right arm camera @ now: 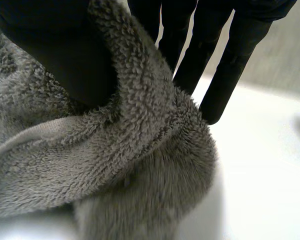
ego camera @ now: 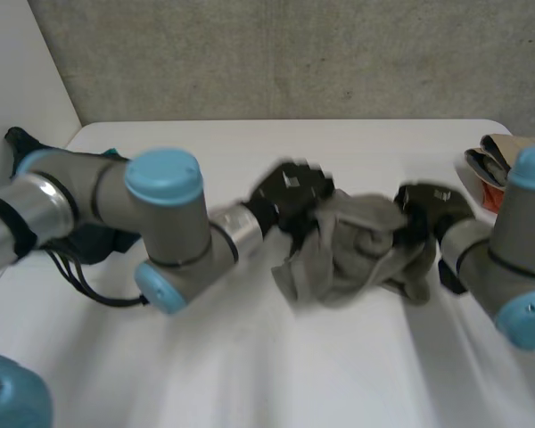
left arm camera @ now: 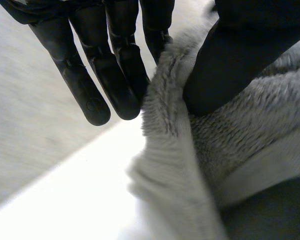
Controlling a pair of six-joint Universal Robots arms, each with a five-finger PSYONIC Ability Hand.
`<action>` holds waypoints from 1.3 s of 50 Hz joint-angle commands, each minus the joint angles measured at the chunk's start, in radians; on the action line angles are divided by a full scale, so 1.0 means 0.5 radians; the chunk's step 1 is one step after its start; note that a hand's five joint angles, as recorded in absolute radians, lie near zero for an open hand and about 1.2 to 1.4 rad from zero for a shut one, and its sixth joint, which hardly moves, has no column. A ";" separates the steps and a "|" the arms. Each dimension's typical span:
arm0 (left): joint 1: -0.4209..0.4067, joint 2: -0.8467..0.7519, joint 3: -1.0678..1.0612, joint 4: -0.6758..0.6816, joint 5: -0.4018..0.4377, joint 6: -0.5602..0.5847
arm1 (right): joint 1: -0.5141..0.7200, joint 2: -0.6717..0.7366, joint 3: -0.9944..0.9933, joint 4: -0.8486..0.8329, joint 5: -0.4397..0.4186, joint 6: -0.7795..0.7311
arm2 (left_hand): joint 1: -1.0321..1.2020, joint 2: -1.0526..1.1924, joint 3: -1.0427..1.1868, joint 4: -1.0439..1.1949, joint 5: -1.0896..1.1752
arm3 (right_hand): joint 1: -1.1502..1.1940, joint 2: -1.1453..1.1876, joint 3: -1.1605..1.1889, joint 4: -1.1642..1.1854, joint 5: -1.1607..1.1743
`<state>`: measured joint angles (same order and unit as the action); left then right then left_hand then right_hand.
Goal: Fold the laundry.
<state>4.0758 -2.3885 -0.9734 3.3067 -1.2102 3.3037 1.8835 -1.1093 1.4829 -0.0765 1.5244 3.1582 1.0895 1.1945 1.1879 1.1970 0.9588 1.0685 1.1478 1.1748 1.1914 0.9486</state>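
Note:
A grey fleecy cloth (ego camera: 357,250) hangs bunched and crumpled between my two hands, just above the white table (ego camera: 250,357). My left hand (ego camera: 290,196) holds the cloth's left upper edge. In the left wrist view the thumb (left arm camera: 230,60) presses the cloth (left arm camera: 250,135) from the front, with the straight fingers (left arm camera: 115,75) behind its hem. My right hand (ego camera: 428,209) holds the right upper edge. Its thumb (right arm camera: 55,55) lies on the pile of the cloth (right arm camera: 115,165) and its fingers (right arm camera: 230,60) stand behind the folded rim.
A dark teal thing (ego camera: 18,143) lies at the table's left edge behind my left arm. Beige and orange items (ego camera: 490,165) are stacked at the table's far right. A grey wall stands behind the table.

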 commanded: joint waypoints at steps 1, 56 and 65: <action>0.129 0.337 0.158 0.405 -0.638 0.019 | 0.003 -0.048 -0.437 -0.236 0.010 -0.735 | 0.614 0.404 0.417 0.398 0.526 | 0.656 0.497 0.443 0.410 0.546; 0.126 1.178 -1.017 0.271 -0.510 0.286 | -0.426 0.043 -0.285 0.610 -0.475 -0.245 | 0.614 0.404 0.417 0.398 0.526 | -1.788 -1.947 -2.001 -2.034 -1.897; 0.123 1.178 -0.827 0.173 -0.516 0.286 | -0.484 0.016 0.043 0.445 -0.508 -0.404 | 0.614 0.404 0.417 0.398 0.526 | -1.788 -1.947 -2.001 -2.034 -1.897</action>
<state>4.1387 -1.7962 -1.4393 3.4188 -1.4658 3.4466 1.6426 -1.0921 1.4051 0.2160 1.2703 3.0015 1.1349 1.1981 1.1929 1.2012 1.0114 0.2313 0.2186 0.2167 0.2145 0.0480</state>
